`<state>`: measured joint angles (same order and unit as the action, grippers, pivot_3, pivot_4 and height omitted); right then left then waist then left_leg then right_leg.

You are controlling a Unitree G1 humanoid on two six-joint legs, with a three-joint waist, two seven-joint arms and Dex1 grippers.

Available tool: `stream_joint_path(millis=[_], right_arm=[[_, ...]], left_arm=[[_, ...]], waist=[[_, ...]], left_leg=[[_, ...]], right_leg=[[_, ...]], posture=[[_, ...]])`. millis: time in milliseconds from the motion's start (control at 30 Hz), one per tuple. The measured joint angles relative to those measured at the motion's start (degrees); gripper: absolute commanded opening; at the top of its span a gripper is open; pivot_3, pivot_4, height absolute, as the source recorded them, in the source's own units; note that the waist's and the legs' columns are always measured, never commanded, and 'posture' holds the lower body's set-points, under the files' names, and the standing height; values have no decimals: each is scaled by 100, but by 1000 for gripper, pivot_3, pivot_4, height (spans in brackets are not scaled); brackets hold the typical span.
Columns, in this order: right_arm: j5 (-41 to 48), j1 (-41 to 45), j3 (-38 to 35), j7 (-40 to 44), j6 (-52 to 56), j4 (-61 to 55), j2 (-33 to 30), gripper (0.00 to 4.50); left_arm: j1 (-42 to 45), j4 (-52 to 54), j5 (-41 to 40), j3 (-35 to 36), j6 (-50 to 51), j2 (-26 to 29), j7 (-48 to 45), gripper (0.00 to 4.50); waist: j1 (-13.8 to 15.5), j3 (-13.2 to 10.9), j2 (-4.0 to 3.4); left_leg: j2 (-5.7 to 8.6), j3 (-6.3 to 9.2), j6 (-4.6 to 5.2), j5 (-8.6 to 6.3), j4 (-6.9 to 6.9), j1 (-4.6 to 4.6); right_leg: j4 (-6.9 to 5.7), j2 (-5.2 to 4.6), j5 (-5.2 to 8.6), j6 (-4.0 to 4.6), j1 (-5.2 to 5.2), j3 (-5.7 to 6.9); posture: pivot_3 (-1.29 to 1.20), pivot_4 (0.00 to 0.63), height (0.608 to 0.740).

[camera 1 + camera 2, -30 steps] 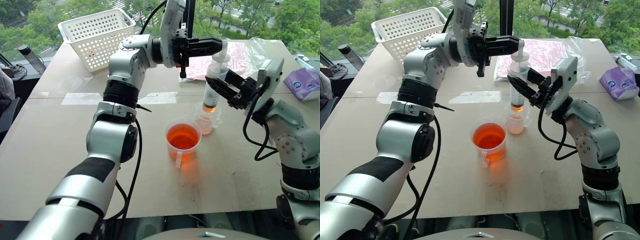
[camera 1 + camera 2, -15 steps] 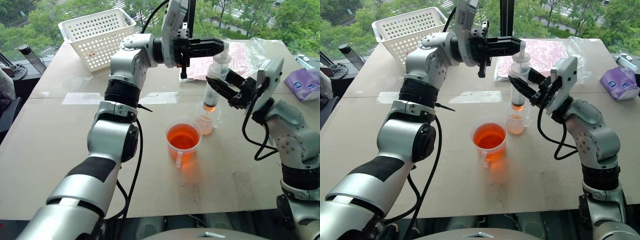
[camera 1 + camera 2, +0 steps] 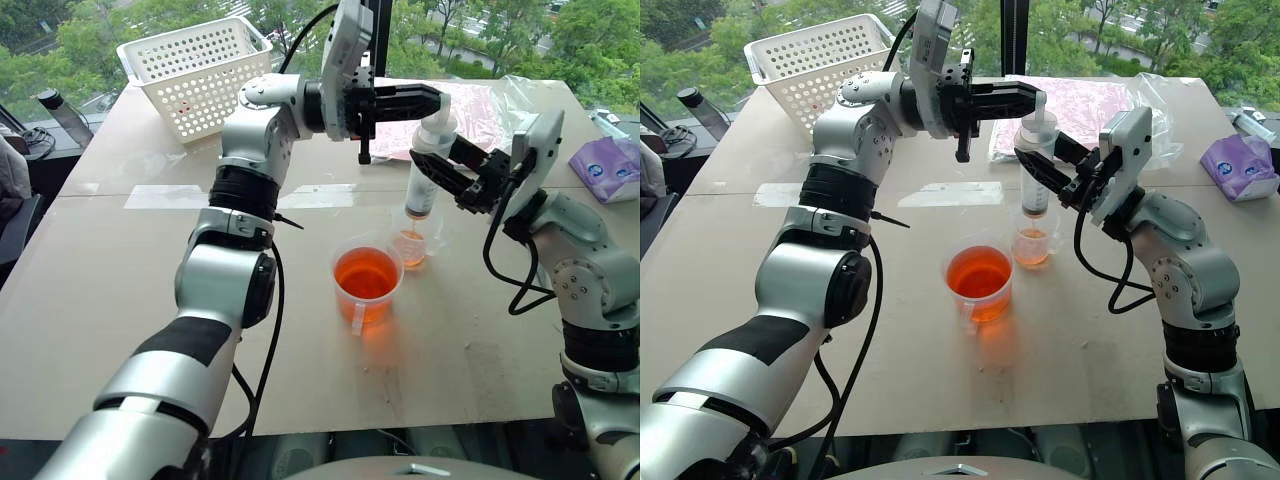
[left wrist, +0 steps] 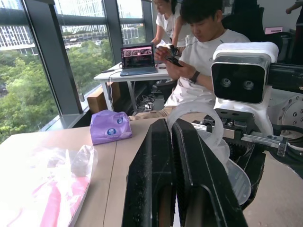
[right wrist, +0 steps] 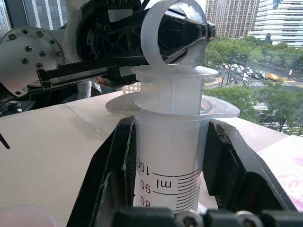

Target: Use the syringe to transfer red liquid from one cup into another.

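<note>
**Syringe upright over the small cup, both arms at it**

Surface: a pale beige table [image 3: 120,300], scuffed, with a seam across the middle. At the far left corner a white perforated basket [image 3: 195,75]. At the far side, a pink sheet in a clear plastic bag [image 3: 1095,100]; at the far right, a purple packet [image 3: 610,165]. Windows run behind the table, with green treetops below them.

Task items: the handled beaker [image 3: 366,283] sits near the table's centre, holding the red liquid [image 3: 365,272]. Just beside it, on the far right side, stands the smaller cup [image 3: 1033,243], with a shallow orange layer at its base. The syringe [image 3: 1037,170] stands upright with its orange-stained tip just above the smaller cup; whether the tip touches the cup cannot be told.

Grippers: the right gripper [image 3: 1045,172] clamps the syringe barrel between its two black fingers, just under the flange. The left gripper [image 3: 415,97] reaches in level from the left with its fingers pressed together, at the plunger's ring top.

Differences between views: the right wrist view shows the barrel's printed scale and "ml" mark, the plunger's ring [image 5: 173,33], and the left gripper's black fingers directly behind that ring. The left wrist view looks the other way, across the table into the room: the purple packet, a desk with an open laptop [image 4: 138,59], and two people [image 4: 203,52], one seated and looking at a phone. City buildings show through the glass in both wrist views.
</note>
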<state>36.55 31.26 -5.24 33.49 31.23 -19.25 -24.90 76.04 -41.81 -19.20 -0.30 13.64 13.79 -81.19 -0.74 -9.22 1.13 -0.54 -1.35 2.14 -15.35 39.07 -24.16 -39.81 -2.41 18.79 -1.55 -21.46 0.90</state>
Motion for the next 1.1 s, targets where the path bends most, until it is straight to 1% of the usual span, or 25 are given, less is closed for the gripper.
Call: stream_joint_path(millis=[300, 400, 533, 633, 867, 933, 1100], right_arm=[[3, 1, 0, 11, 17, 18, -71, 1492], [2, 1, -22, -10, 18, 41, -74, 1492], [44, 11, -144, -38, -5, 79, -67, 1492], [133, 103, -229, -80, 0, 35, -70, 1492], [528, 116, -310, -279, 98, -270, 35, 1492], [583, 124, -309, -321, 109, -270, 52, 1492], [695, 293, -317, -448, 129, -253, 77, 1492]], left_arm=[[-75, 0, 36, -18, 0, -34, 43, 36], [-75, 0, 43, -17, 20, -39, 44, 841], [-75, 7, -10, -3, 210, -51, 32, 2720], [-91, 119, -135, -22, 479, 8, -122, 2720], [-103, 636, -372, 95, 961, 680, -350, 2720], [-131, 713, -451, 172, 1064, 752, -329, 2720], [-536, 1095, -576, 188, 1388, 937, -313, 2720]], waist=[[-1, 0, 0], [2, 0, 0], [1, 0, 0], [-8, 0, -1], [-22, 1, -4], [-3, 1, -4], [-1, 1, -4]], left_leg=[[0, 0, 0, 0, 0, 0], [0, 0, 0, 0, 0, 0], [0, 0, 0, 0, 0, -1], [0, 0, 0, 0, 0, -1], [-3, 3, 0, 0, 0, 2], [-2, 3, 0, 0, 3, 1], [-2, 3, 0, 0, 5, 2]], right_leg=[[0, 0, 0, 0, 0, 0], [0, 0, 0, 0, 0, 0], [0, 0, 0, 0, 0, 0], [-2, 1, 0, 0, -1, 0], [-1, 6, 0, 0, -1, -9], [-1, 4, 0, 0, -1, -8], [-2, 4, 0, 0, -1, -8]], posture=[[0, 150, 740], [0, 150, 740], [0, 150, 740], [0, 150, 740], [0, 150, 740], [0, 150, 740], [0, 150, 740]])
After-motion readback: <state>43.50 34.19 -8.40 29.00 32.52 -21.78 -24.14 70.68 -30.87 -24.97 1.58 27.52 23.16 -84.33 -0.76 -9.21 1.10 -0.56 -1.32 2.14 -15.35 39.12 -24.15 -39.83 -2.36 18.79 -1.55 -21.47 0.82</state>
